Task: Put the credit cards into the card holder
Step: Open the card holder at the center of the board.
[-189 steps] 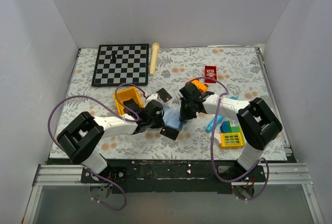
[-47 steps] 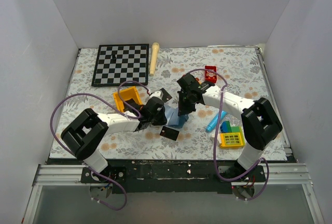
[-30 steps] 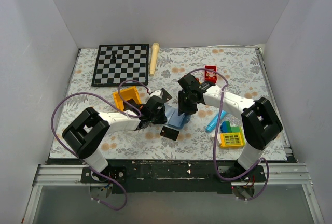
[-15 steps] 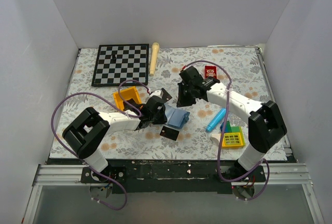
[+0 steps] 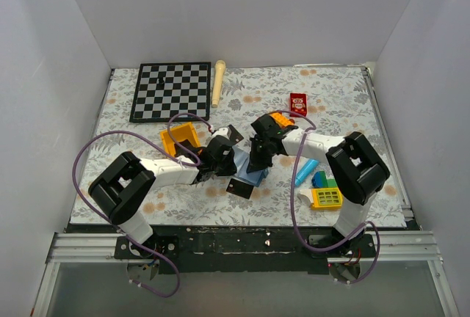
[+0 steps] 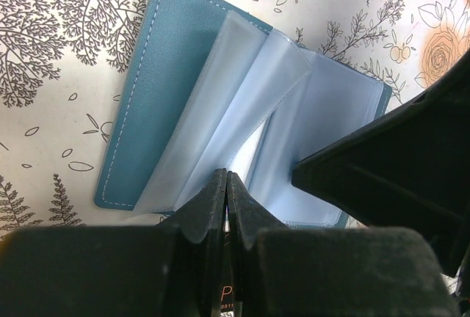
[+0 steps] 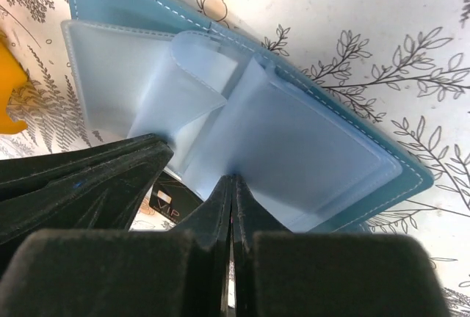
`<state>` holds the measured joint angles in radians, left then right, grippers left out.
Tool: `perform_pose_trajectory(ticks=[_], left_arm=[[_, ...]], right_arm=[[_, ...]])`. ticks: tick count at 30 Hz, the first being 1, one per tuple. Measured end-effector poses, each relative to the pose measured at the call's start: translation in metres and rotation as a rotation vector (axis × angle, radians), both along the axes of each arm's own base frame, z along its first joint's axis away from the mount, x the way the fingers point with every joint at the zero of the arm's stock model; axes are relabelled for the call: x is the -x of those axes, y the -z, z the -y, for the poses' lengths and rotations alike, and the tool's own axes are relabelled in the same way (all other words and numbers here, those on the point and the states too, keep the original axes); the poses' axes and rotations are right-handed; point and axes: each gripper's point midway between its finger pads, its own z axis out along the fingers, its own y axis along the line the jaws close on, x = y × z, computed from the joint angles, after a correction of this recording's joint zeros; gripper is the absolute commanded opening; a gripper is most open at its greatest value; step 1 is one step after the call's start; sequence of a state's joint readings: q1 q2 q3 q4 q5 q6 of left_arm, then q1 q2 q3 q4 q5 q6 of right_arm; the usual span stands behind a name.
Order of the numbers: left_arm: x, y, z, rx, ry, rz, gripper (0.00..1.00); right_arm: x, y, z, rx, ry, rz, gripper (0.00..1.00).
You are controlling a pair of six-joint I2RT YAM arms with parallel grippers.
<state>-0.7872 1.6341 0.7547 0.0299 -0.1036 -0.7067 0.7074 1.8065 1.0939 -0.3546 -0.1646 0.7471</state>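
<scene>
now the left gripper [image 6: 225, 182] has its fingers together, pinched on a clear inner sleeve of the card holder [image 6: 169, 104] at the lower centre of its view. the right gripper [image 7: 232, 185] is likewise clamped on another sleeve from the opposite side. the card holder lies open on the table [image 5: 338, 97], mid-frame in the top view, with one black credit card [image 5: 239, 187] just below it.

The card holder [image 6: 158, 97] has a matt, stitched leatherette cover; its inner sleeves [image 6: 242, 89] are glossy translucent plastic. The tablecloth [image 6: 59, 45] looks smooth.
</scene>
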Motion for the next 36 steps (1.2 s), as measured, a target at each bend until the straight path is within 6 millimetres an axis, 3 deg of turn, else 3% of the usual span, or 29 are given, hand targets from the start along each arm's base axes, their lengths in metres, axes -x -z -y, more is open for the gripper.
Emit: perform_pose_trajectory(ticks=[7, 11, 18, 22, 27, 30, 33, 36], left_arm=[[0.001, 0.0, -0.004, -0.018, -0.008, -0.007, 0.0], [-0.006, -0.008, -0.023, -0.044, -0.042, -0.004, 0.0], [-0.048, -0.059, -0.072, -0.015, -0.18, 0.095, 0.0], [-0.054, -0.095, -0.065, 0.064, -0.156, 0.163, 0.0], [-0.038, -0.126, -0.039, 0.19, -0.044, 0.204, 0.0], [-0.011, -0.135, -0.016, 0.242, 0.061, 0.218, 0.0], [0.025, -0.134, 0.007, 0.285, 0.175, 0.215, 0.0], [0.048, -0.118, 0.015, 0.291, 0.222, 0.176, 0.0]], right_arm=[[0.0, 0.001, 0.007, 0.011, 0.042, 0.026, 0.01], [0.0, 0.001, 0.007, 0.008, 0.05, 0.034, 0.01], [0.0, 0.001, 0.007, 0.003, 0.05, 0.041, 0.01], [0.0, 0.001, 0.007, 0.003, 0.05, 0.042, 0.01], [0.0, 0.001, 0.007, 0.002, 0.05, 0.042, 0.01], [0.0, 0.001, 0.007, 0.0, 0.049, 0.042, 0.01], [0.0, 0.001, 0.007, 0.0, 0.05, 0.042, 0.01], [0.0, 0.001, 0.007, 0.0, 0.05, 0.042, 0.01]])
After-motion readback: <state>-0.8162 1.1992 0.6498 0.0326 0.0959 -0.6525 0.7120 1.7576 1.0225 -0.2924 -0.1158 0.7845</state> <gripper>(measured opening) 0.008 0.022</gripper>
